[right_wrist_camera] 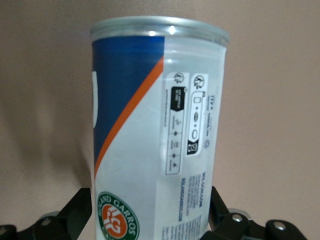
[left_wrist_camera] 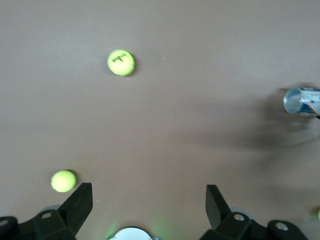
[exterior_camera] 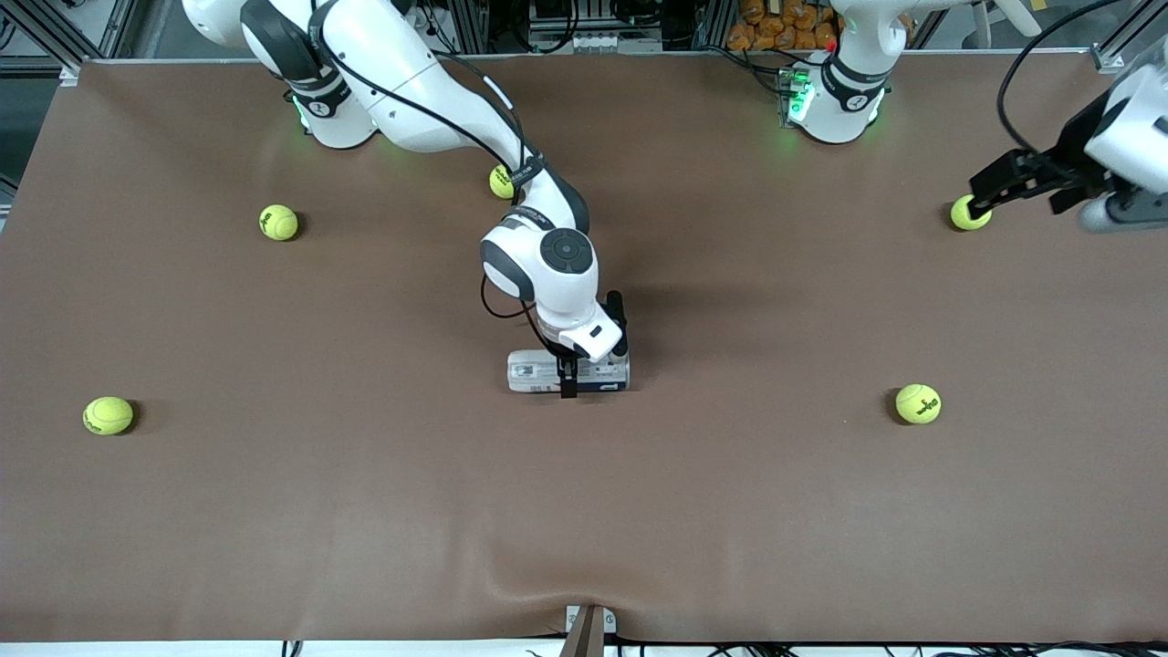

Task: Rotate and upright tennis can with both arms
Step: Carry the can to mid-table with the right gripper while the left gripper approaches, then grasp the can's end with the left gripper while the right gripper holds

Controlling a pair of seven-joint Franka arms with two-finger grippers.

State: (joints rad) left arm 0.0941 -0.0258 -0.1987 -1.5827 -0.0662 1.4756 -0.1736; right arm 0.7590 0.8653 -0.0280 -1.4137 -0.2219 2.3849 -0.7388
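Tennis can (exterior_camera: 528,367): lies flat at mid-desk — not yet upright.
Right gripper (exterior_camera: 568,376): jaws straddle the can, still open.
Left gripper (exterior_camera: 990,196): waits well apart — jaws released.

white, navy and orange-striped tennis can (right_wrist_camera: 160,135); yellow-green balls (exterior_camera: 278,222); brown table (exterior_camera: 274,529)

**Brown Table, Cluttered Edge**

A broad table (exterior_camera: 274,511) covered in a matte brown sheet fills the scene, its surface gently rippled toward the front camera's edge. Along the top of the front view stand aluminium frame rails (exterior_camera: 82,23), tangled black cables (exterior_camera: 630,14) and a heap of orange items (exterior_camera: 785,23). Lighting is even and soft.
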